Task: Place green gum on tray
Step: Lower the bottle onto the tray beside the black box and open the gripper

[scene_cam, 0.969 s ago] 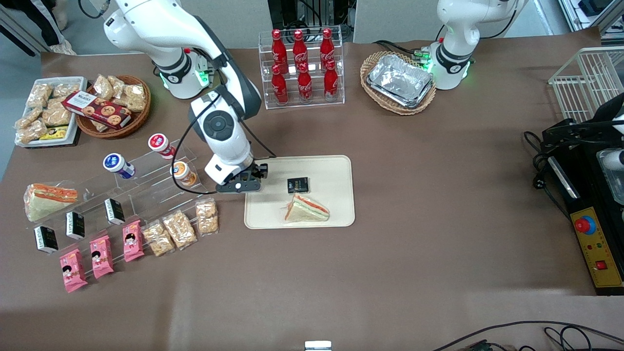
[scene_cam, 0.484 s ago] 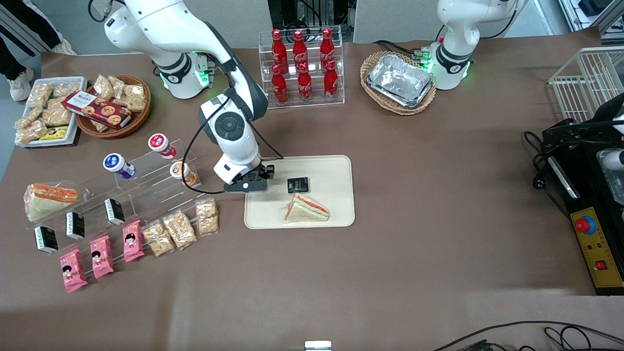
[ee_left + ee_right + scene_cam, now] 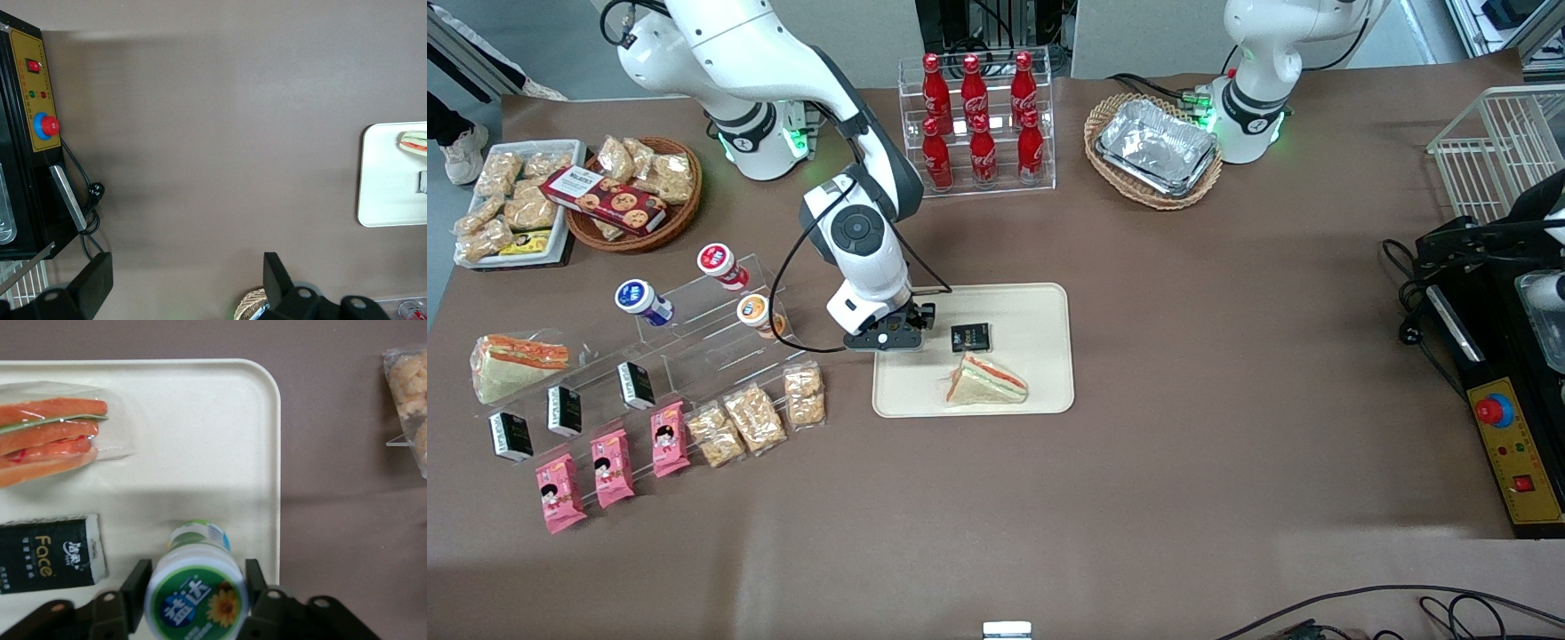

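Observation:
The green gum (image 3: 195, 597), a white canister with a green-and-white lid, sits between the fingers of my right gripper (image 3: 195, 581), which is opening. It hangs over the cream tray (image 3: 200, 440), near the tray's edge toward the working arm's end. In the front view the gripper (image 3: 889, 339) is above that edge of the tray (image 3: 1040, 307), and the gum is hidden under the hand. The tray also shows in the left wrist view (image 3: 390, 193).
On the tray lie a wrapped sandwich (image 3: 985, 380) and a black packet (image 3: 970, 337), both beside the gripper. Blue-lidded (image 3: 639, 299), red-lidded (image 3: 719, 262) and orange-lidded (image 3: 758, 314) canisters stand on a clear stepped rack toward the working arm's end. A rack of cola bottles (image 3: 978, 124) stands farther from the camera.
My right gripper has moved with the gum from beside the clear rack toward the parked arm's end, coming over the tray's edge.

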`<move>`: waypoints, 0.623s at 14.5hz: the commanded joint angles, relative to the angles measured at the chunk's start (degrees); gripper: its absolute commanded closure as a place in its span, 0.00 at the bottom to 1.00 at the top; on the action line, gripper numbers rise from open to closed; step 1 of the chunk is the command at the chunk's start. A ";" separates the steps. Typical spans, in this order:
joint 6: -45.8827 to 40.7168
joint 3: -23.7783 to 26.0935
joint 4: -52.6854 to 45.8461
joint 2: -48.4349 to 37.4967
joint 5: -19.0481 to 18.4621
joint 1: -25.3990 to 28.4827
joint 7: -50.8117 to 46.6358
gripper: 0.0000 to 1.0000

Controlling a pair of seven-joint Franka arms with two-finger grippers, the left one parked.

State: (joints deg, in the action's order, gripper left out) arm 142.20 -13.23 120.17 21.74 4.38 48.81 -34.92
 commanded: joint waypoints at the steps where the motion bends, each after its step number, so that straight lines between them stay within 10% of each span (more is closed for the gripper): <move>1: 0.79 -0.66 -0.46 0.15 0.90 0.58 -0.85 0.01; 9: -7.80 -1.27 -0.72 -11.08 0.02 -7.48 5.44 0.00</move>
State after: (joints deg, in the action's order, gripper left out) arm 140.23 -14.64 118.73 17.46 4.37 45.66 -34.48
